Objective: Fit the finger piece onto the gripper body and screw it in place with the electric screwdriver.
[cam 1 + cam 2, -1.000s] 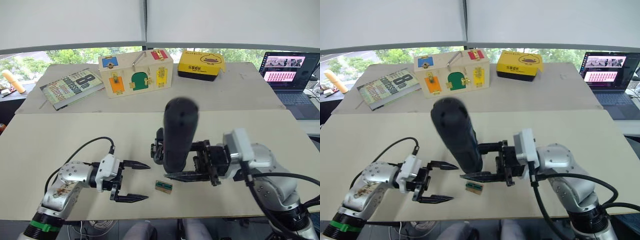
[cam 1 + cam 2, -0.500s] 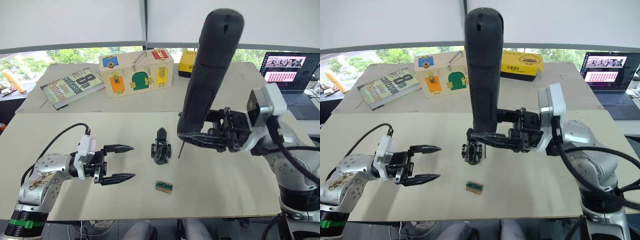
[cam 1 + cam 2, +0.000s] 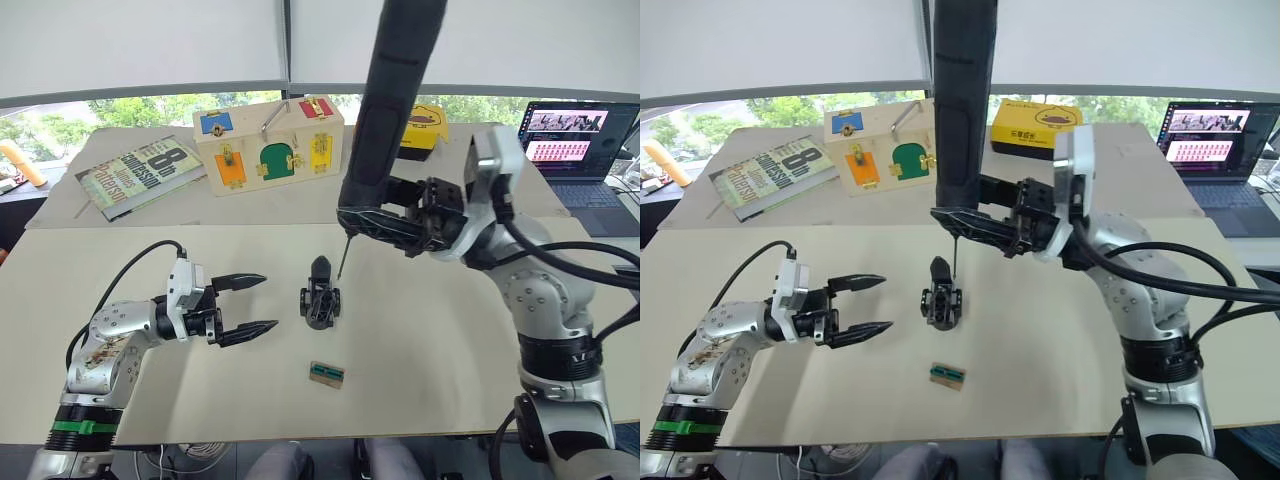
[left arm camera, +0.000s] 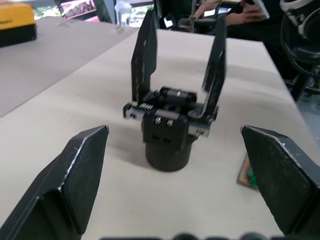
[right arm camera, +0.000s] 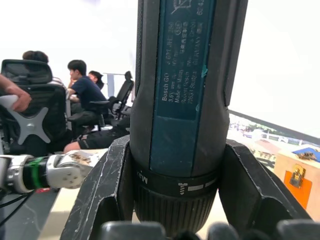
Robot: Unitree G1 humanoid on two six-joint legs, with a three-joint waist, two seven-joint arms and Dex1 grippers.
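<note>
The gripper body (image 3: 320, 300) stands upright at the middle of the pale table (image 3: 450, 360). Two black wedge fingers (image 4: 145, 60) rise from it, and I cannot tell which of them is the finger piece. My right gripper (image 3: 365, 216) is shut on the electric screwdriver (image 3: 392, 100). The tool is held nearly upright, and its thin bit (image 3: 342, 258) hangs just above and to the right of the body. My left gripper (image 3: 266, 303) stands open a short way left of the body, pointing at it with nothing between its fingers (image 4: 82, 170).
A small green-and-tan rectangle (image 3: 326, 373) lies in front of the body. On the far table sit a wooden latch box (image 3: 270, 145), a book (image 3: 140, 172), a yellow box (image 3: 427, 122) and a laptop (image 3: 578, 135). Seated people (image 5: 85, 95) are in the right wrist view.
My right arm has lifted the screwdriver higher, bit over the gripper body. My left gripper moved forward and turned toward the body.
</note>
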